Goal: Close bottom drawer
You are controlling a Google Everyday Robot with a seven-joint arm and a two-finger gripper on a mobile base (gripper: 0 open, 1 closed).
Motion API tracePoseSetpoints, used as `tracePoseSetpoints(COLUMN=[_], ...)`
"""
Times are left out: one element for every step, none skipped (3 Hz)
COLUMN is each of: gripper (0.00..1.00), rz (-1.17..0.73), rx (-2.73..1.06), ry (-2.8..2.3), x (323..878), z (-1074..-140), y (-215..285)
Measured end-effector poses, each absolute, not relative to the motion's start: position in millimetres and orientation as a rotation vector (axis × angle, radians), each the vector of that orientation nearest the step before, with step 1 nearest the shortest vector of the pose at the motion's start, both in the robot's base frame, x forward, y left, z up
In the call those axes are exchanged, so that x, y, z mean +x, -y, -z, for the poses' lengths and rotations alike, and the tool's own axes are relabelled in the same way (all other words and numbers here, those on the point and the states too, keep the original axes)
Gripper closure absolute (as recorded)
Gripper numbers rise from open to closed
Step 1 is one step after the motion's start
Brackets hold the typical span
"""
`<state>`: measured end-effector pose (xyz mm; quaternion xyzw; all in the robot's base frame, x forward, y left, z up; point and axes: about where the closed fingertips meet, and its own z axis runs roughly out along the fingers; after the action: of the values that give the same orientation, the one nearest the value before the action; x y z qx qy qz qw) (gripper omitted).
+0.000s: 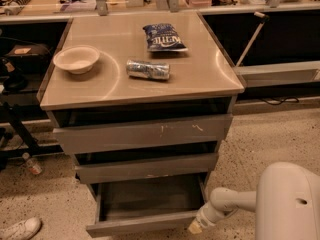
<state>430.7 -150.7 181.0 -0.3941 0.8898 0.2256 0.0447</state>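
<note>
At the foot of the grey metal cabinet, the bottom drawer (pixel 140 226) stands pulled well out, its flat handleless front nearest the camera and its shallow rectangular tray open to view and bare inside. Just at the right end of that front sits the claw (pixel 195 227), a pale tip at the end of the robot's white arm (pixel 227 203), which reaches in from the lower right; it looks to be touching or almost touching the drawer's front corner, and I cannot tell whether the claw is spread or pressed together. Above the bottom drawer, the middle drawer (pixel 147 167) juts out a little, and the top drawer (pixel 142 133), the widest, with pale scratch marks on its front, also stands slightly ajar, a dark gap showing over each. On the counter (pixel 210 79) rest a white bowl (pixel 76 59) at the left, a crushed silver can (pixel 147 69) lying on its side near the middle, and a blue chip bag (pixel 164 37) behind the can, all three apart from one another. On the speckled floor to the left lie a small bottle (pixel 32 164) and a white shoe (pixel 20 229).
</note>
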Motion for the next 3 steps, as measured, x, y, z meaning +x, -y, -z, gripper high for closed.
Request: tracePoseSetpoints(gripper=[0.35,0.12,0.00], rz=[-0.689,-0.689,-0.690], rx=[-1.204,-1.204,-1.204], ry=[-2.719,-2.719,-2.719], x=[430.6,430.6,430.6], z=[-181.0,-181.0,-181.0], y=[150.7,150.7,150.6])
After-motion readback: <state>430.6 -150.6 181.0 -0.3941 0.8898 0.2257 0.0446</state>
